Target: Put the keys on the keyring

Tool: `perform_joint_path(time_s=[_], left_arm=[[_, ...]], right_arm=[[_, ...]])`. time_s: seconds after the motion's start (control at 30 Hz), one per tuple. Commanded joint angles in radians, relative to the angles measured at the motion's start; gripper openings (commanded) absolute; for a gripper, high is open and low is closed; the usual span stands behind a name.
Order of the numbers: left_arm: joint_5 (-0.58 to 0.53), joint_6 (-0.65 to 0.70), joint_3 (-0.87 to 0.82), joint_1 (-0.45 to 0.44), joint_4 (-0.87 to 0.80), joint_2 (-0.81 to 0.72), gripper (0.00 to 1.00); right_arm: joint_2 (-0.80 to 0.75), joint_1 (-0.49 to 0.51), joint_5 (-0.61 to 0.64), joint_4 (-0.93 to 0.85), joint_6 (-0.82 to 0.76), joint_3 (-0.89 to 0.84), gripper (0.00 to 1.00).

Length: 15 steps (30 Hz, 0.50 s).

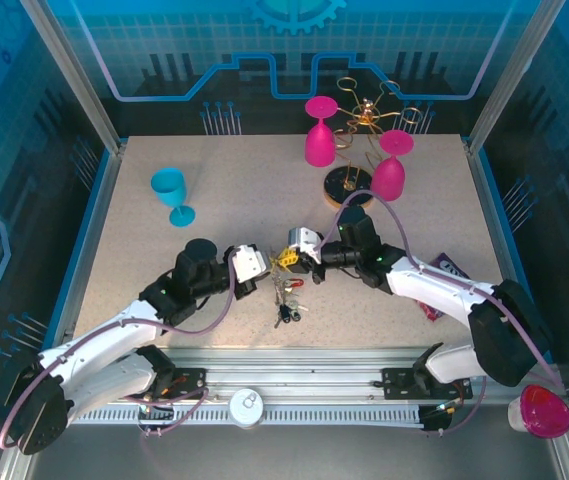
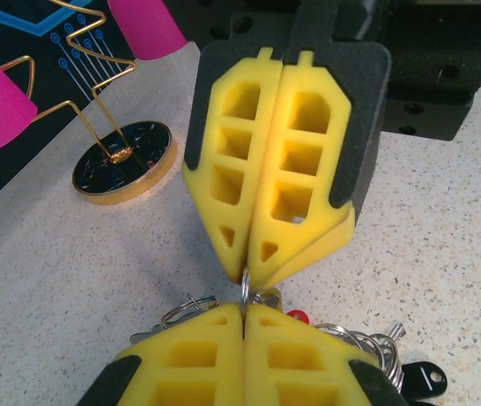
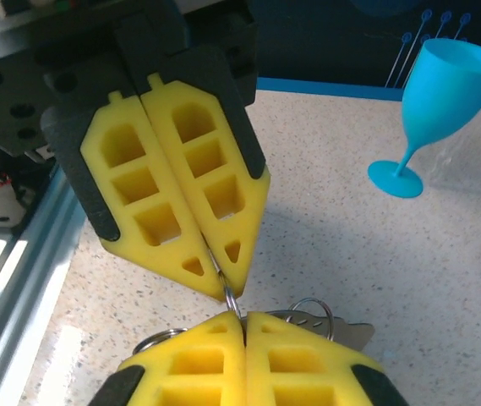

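On my overhead feed, the blue goblet (image 1: 171, 193) stands upright toward ten o'clock on the desk (image 1: 234, 170), well apart from the arms.

The left tool (image 2: 244, 311) comes in from eight o'clock. Its yellow pads are pressed flat together with no gap, and a thin wire of the keyring (image 2: 245, 290) runs into the seam between them, so I read it as clamped on that wire.

The keys (image 1: 286, 298) hang bunched from the held ring just at six o'clock of the tool tips, near the middle of the near edge. On the left wrist feed they sit among small silver rings at four o'clock of my pads; one head is red, one is black.

The right tool (image 3: 244, 320) comes in from four o'clock, nose to nose with the left one. Its pads are closed flush too, pinching the same wire. Only a short bare stretch of wire shows between the two tips.

Toward one o'clock, a pink goblet (image 1: 320, 135) seems to stand bowl-down. The gold wire stand (image 1: 364, 120) is beside it, then a second pink goblet (image 1: 391, 172), likewise inverted.
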Motion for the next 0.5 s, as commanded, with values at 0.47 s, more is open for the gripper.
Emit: perform_joint_path(time_s=[0.47], left_arm=[[-0.080, 0.068, 0.133, 0.001, -0.197, 0.051, 0.00]], right_arm=[[0.031, 0.123, 0.108, -0.488, -0.235, 0.315, 0.00]])
